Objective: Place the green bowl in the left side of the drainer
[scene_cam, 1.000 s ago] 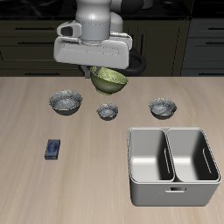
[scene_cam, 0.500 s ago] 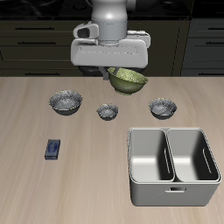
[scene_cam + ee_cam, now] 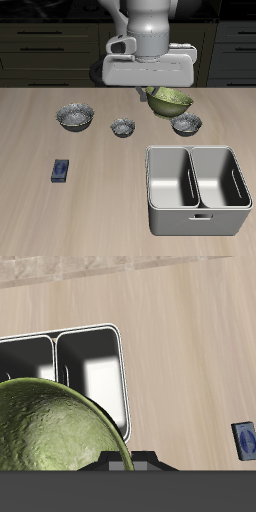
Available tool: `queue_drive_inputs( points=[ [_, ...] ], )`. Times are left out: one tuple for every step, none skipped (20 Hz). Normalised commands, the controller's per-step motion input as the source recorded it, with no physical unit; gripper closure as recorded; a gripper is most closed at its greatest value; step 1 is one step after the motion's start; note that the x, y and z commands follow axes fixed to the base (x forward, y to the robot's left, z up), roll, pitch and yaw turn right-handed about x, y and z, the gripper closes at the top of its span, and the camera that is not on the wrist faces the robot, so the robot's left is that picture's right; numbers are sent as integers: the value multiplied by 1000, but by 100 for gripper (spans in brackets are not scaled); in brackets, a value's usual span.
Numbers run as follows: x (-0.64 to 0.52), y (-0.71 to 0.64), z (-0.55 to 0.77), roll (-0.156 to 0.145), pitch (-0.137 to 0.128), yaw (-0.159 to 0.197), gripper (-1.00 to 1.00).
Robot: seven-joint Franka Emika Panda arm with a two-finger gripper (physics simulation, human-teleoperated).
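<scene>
Two-part drainer (image 3: 197, 188) is sitting near counter's front edge; green bowl (image 3: 169, 99) is hanging tilted above grey bowl (image 3: 185, 124), jaws clamping its rim. Risk: tilt w/ thin grip, bowl slipping b4 reaching left side.

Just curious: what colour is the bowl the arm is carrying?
Yellow-green with darker mottling; the green bowl shows best in the wrist view.

A simulated kitchen: dark cabinets (image 3: 40, 45), wooden counter (image 3: 60, 215), bowls.
</scene>
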Motion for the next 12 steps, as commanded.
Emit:
queue_drive_inputs(
  points=[
    [176,323,-52,15,20,-48,100],
    [151,490,7,48,13,-6,100],
    [388,1044,84,64,-4,32,100],
    [76,492,67,51,-3,23,100],
    [69,430,39,39,5,-48,100],
    [90,483,1,48,-9,28,100],
    [154,557,-64,44,23,-17,100],
    [78,267,-52,16,11,13,100],
    [199,645,-141,64,27,15,100],
    [162,474,-92,57,5,-3,100],
    [177,383,-90,31,18,14,100],
    [391,750,-280,19,44,-26,100]
  ],
)
